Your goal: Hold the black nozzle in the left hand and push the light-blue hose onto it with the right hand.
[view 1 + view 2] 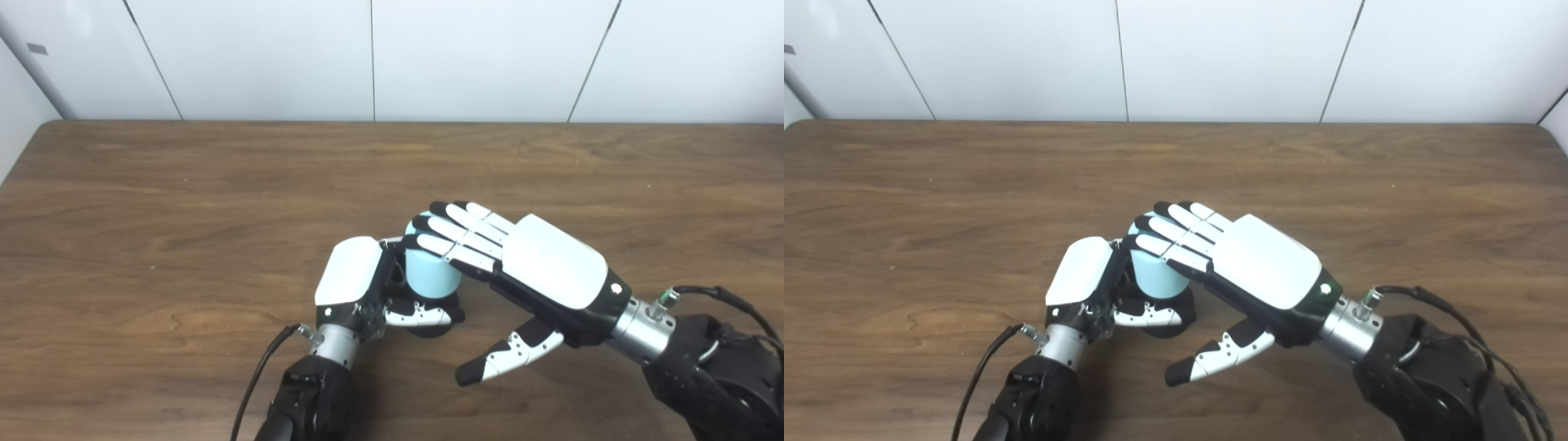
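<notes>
Near the front middle of the table [184, 184], the blue hose [432, 275] stands up on the black nozzle [432, 331]. The left hand [355, 285] sits just left of the hose, with its fingers wrapped around the nozzle. The right hand [527, 263] lies flat on top of the hose, fingers straight, holding nothing. If the right hand pushes a bit sideways, I think the hose could tip or pop off. If the left hand holds too loosely, the nozzle could slide away.
</notes>
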{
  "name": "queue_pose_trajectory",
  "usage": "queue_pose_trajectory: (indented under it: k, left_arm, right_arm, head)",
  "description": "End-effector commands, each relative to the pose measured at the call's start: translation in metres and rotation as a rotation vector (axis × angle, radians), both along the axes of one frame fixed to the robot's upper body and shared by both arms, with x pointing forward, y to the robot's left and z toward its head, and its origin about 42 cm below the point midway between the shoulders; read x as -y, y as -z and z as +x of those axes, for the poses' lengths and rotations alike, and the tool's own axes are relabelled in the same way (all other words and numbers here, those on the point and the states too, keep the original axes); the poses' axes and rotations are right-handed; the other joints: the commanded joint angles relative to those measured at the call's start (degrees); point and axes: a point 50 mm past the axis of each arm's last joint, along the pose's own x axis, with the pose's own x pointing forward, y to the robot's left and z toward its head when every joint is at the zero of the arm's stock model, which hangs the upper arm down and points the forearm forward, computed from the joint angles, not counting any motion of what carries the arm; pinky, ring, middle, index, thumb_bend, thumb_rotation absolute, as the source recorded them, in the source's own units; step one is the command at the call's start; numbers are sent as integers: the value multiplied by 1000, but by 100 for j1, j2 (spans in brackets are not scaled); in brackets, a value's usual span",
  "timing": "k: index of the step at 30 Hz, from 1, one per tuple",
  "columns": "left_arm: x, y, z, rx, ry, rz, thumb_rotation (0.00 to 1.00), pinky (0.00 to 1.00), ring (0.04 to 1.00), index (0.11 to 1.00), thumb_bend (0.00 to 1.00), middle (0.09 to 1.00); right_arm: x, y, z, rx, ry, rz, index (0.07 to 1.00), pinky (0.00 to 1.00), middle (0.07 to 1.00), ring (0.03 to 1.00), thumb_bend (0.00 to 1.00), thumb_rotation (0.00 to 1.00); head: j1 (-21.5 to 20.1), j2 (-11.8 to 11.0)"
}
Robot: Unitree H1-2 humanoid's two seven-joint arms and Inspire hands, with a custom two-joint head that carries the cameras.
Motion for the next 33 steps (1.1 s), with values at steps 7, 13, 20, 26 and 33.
queue_pose_trajectory:
  k: [7,13,20,26,33]
  left_arm:
    - [-1,-1,-1,-9,-6,14,0,430,487,502,521,463]
    - [-1,-2,-1,-12,-1,15,0,444,495,495,521,477]
    - [-1,-3,-1,-11,0,15,0,446,496,497,521,474]
    - [-1,-3,-1,-13,0,20,0,454,505,495,521,480]
    - [-1,-4,-1,-13,1,21,0,438,492,501,521,467]
  right_arm:
    - [6,24,-1,-93,19,-82,914,953,952,969,591,1000]
    - [8,30,-1,-99,23,-72,910,951,947,974,580,1000]
    - [8,33,0,-104,25,-67,911,948,945,973,580,1000]
    - [9,33,1,-101,24,-71,915,930,940,964,587,1000]
    - [9,32,1,-108,22,-78,912,931,936,962,587,1000]
  head:
    - [2,0]
    - [9,26]
    - [15,39]
    - [3,44]
    - [3,44]
